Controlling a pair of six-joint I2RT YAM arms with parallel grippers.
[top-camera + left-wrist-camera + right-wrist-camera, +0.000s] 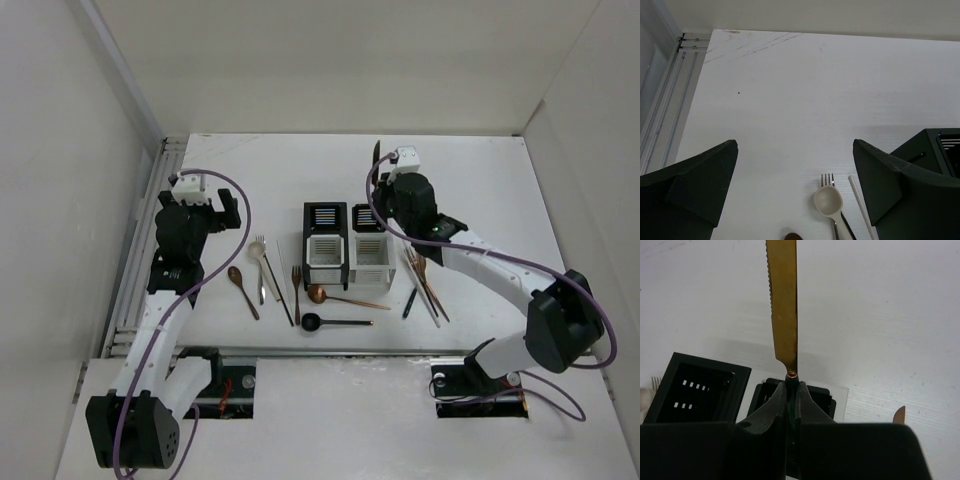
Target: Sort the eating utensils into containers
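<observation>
Knife (782, 305) pinched by its handle in the right gripper (791, 390), clamped tight, hovering over the containers (670, 390); drop-off step, I reckon; next, lower it in; left gripper (795, 150) gapes wide, empty.

No readable text, label or number anywhere.

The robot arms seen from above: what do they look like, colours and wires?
The left arm and right arm are white tubes linked by chunky black joints, each trailing a looping purple cable. A small white box tops each wrist. The left claw has two black, wedge-shaped fingers.
</observation>
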